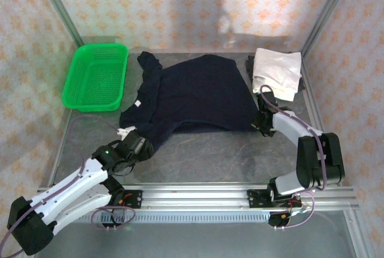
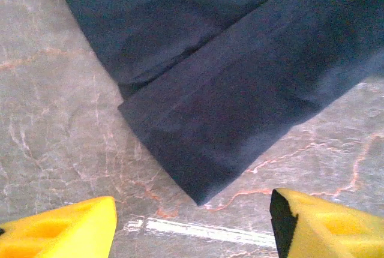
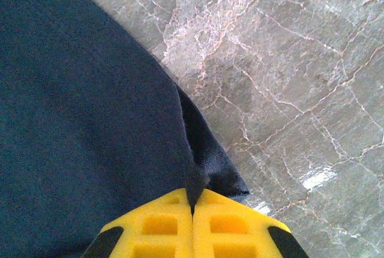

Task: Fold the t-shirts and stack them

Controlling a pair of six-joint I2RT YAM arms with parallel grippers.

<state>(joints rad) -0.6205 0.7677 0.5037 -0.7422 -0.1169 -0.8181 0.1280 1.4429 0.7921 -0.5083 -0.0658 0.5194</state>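
From above, the navy t-shirt point(image 1: 192, 96) lies spread over the middle of the grey marbled bench point(image 1: 210, 156), its collar toward the left and its sleeves at the far and near left. A green mesh basket point(image 1: 99, 45) sits in the far left corner, well apart from the white t-shirt point(image 1: 277, 69), a folded bundle in the far right corner just beyond the navy cloth's right edge.

The left hand point(image 1: 143, 146) sits low at the shirt's near-left corner and the right hand point(image 1: 258, 123) at its near-right corner. That view is too coarse to tell how either hand stands.

The wrist cameras settle it. On the left wrist, the left hand point(image 2: 192, 210) is spread apart, one yellow finger point(image 2: 60, 231) at each lower corner of the view, with bare bench point(image 2: 60, 120) between them. A doubled corner of the navy t-shirt point(image 2: 240, 108) lies flat just ahead of the fingertips and does not touch them.

On the right wrist, the right hand point(image 3: 193, 210) is pressed together on the navy t-shirt point(image 3: 78, 120). A thin pinch of the cloth's edge runs into the seam between the two yellow pads, and a small flap curls out to the right over the bench point(image 3: 288, 60).
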